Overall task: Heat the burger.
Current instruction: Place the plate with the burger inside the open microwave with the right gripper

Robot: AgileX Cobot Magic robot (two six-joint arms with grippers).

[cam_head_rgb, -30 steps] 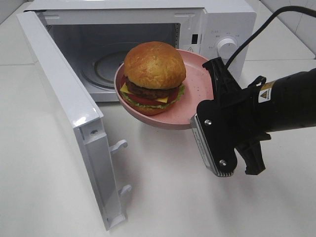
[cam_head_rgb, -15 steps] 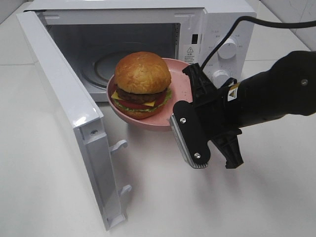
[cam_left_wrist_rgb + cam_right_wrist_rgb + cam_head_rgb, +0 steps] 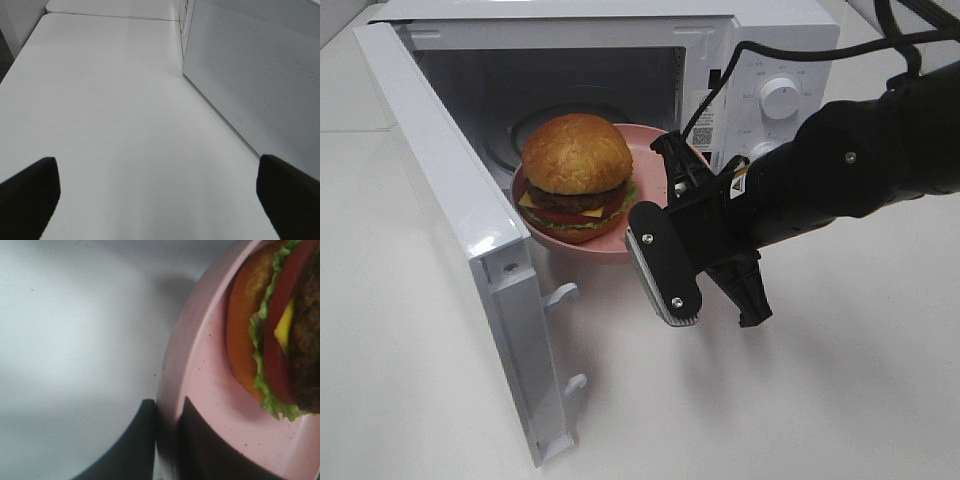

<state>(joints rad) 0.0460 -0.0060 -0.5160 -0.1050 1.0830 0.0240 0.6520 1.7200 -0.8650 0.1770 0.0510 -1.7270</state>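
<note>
The burger (image 3: 577, 170), with a golden-brown bun, patty, cheese, tomato and lettuce, sits on a pink plate (image 3: 645, 165) held in the air at the mouth of the open microwave (image 3: 770, 60). My right gripper (image 3: 672, 158) is shut on the plate's right rim. The right wrist view shows its fingers (image 3: 142, 445) pinching the pink plate (image 3: 210, 370) rim beside the burger (image 3: 280, 340). My left gripper (image 3: 160, 200) is open above bare white table, with nothing between its fingers, and does not appear in the exterior high view.
The microwave door (image 3: 450, 200) swings out wide to the left, toward the front. A glass turntable (image 3: 515, 135) lies inside the cavity. Control knobs (image 3: 780, 97) sit on the right panel. In the left wrist view the perforated door panel (image 3: 250, 75) stands alongside.
My right gripper has carried the plate and burger leftward and farther back, from in front of the right part of the microwave opening to nearer its middle. The left gripper has not moved.
</note>
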